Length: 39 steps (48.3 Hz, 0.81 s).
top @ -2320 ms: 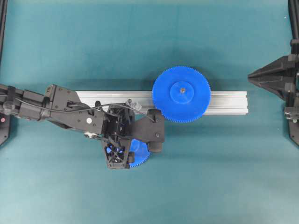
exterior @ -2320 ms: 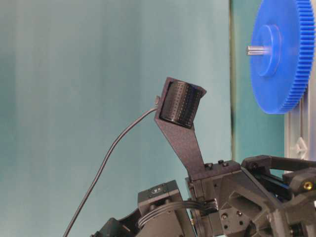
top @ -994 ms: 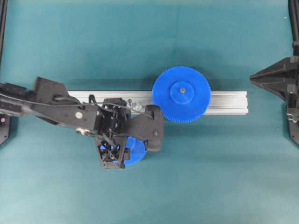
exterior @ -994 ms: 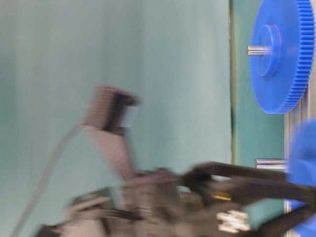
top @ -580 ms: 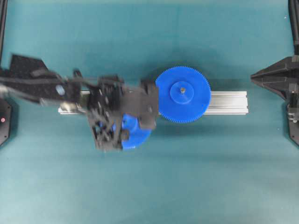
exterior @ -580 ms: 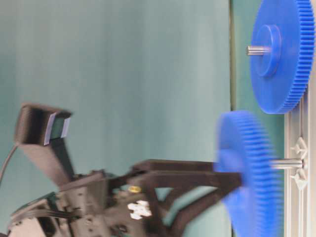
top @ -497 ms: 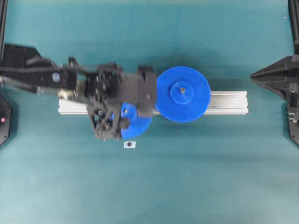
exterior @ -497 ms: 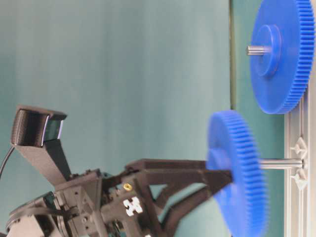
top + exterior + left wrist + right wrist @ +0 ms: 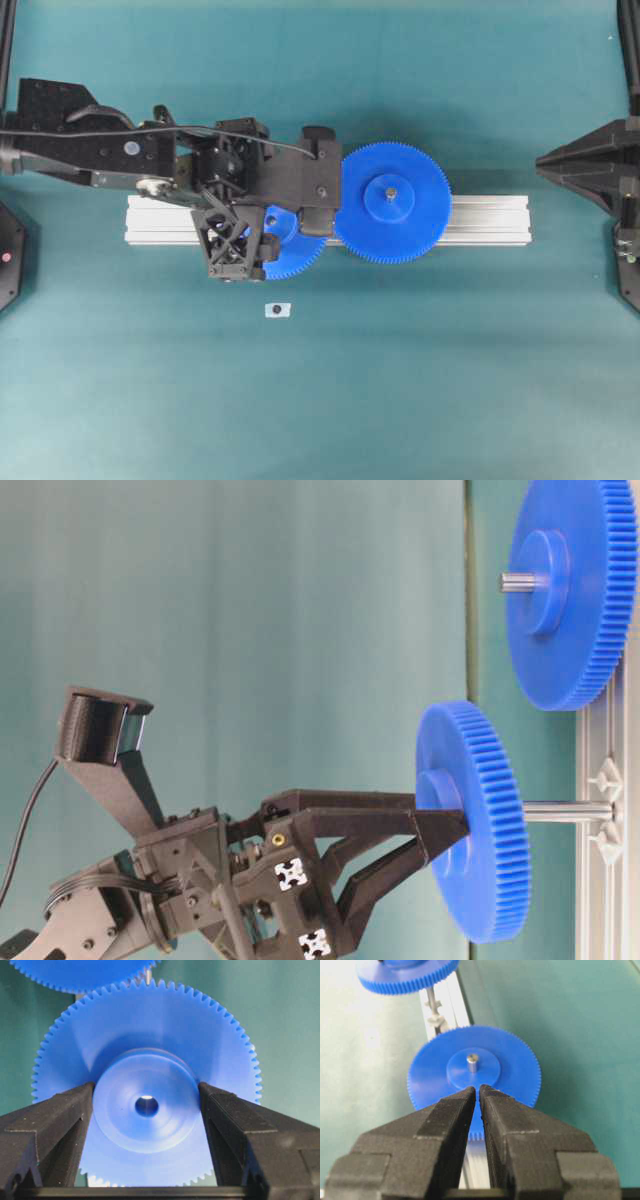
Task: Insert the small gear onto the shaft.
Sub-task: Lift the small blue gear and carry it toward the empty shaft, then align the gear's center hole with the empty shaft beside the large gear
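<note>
From the left wrist view, nearest are the two fingers (image 9: 60, 1125) of the left pincer (image 9: 146, 1110), clamped on the raised hub of the small gear (image 9: 150, 1045) at 9 and 3 o'clock. The gear's centre hole faces the camera with a pale glint inside, which may be the shaft tip; I cannot tell for certain.

From table level, the small gear (image 9: 480, 820) is held at the outer end of the shaft (image 9: 568, 811), with a bare length of pin between the gear and the rail (image 9: 605, 820). So the hole is still being lined up with the shaft, and the gear is not seated. What remains, as I judge it, is to push it onto and along the pin to the rail, let go and back off.

Overhead, the small gear (image 9: 290, 255) lies just at 9 o'clock of the big gear (image 9: 391, 203), their toothed rims near or touching. A small pale piece (image 9: 277, 310) lies on the table (image 9: 420, 400) at 6 o'clock of the gear.

Farthest, the right pincer (image 9: 479, 1097) is closed on nothing, parked at the table's 3 o'clock edge, well apart.
</note>
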### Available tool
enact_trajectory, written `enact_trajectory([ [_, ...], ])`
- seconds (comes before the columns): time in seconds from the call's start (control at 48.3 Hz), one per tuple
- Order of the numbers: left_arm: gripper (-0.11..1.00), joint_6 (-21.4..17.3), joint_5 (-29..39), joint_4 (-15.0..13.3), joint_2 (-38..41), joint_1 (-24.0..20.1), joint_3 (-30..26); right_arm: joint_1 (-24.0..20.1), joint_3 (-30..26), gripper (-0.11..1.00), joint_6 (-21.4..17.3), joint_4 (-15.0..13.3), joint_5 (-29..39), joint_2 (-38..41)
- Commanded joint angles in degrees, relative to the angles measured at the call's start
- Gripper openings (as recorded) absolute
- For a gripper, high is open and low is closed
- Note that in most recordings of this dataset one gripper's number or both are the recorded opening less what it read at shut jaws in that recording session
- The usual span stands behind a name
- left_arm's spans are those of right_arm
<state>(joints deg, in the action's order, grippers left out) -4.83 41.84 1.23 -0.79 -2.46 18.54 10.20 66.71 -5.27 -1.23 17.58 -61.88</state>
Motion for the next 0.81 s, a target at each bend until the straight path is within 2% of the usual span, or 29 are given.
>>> enact_trajectory([
  [0.0,0.71,-0.09,-0.53,0.09,-0.97,-0.35,-1.85,0.18,-0.62,0.27,-0.44,0.09,-0.53,0.35],
  [0.394,0.71,-1.05,-0.53,0.09,-1.05,-1.23,-2.9,0.18,-0.62,0.27,-0.44,0.09,-0.62,0.26],
  [0.787,0.71,-1.41,-1.49,0.09,3.96,-1.67,-2.46,0.18,-0.79,0.27,-0.35,0.09,-1.93,0.26],
])
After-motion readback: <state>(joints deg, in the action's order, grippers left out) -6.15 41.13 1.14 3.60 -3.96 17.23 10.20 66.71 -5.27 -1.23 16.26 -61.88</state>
